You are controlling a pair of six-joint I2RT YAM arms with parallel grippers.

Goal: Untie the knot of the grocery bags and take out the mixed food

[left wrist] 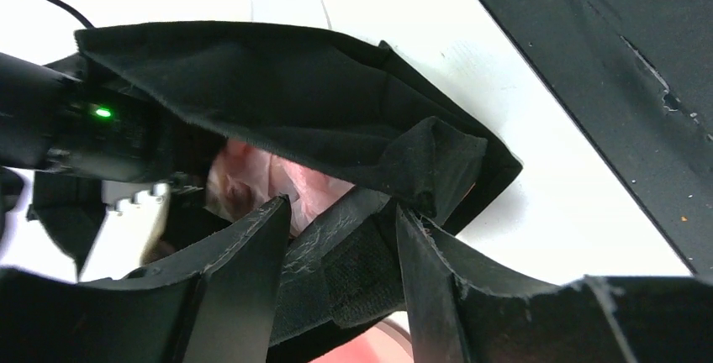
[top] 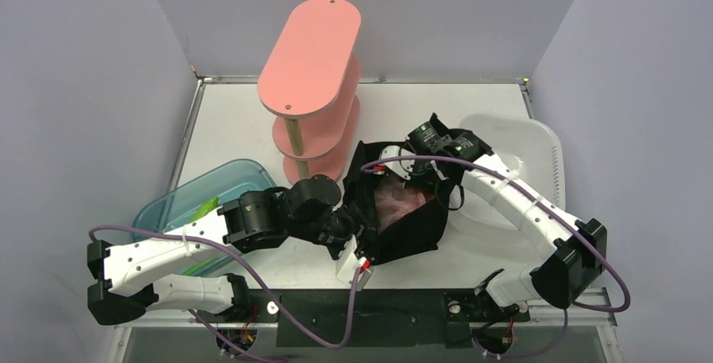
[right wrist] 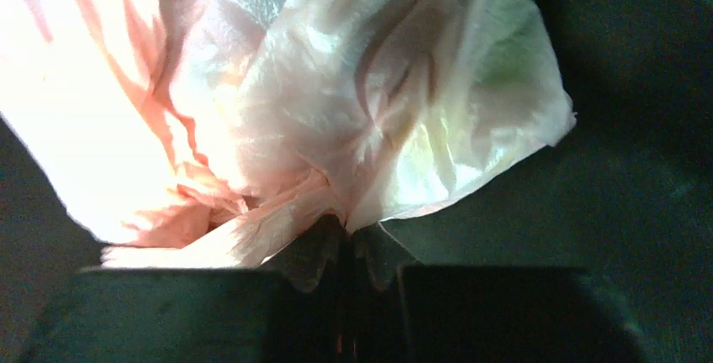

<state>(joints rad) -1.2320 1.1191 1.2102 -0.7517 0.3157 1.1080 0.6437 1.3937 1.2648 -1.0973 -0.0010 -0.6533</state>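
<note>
The right gripper (right wrist: 346, 249), jaws pressed together on a twisted neck of the pink plastic bag (right wrist: 336, 102), reaches inside the black tote (top: 420, 233) at the centre of the overhead frame. The left gripper (left wrist: 340, 270) is opening at the tote's near rim, fabric filling the gap between its 2 fingers. A slow, straight pull on the twist looks best, since such thin film probably tears easily. No food is in view.

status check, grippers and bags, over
Left gripper opening at black tote rim. Right gripper pinched shut on pink bag inside the tote. Bag looks tied shut.
</note>
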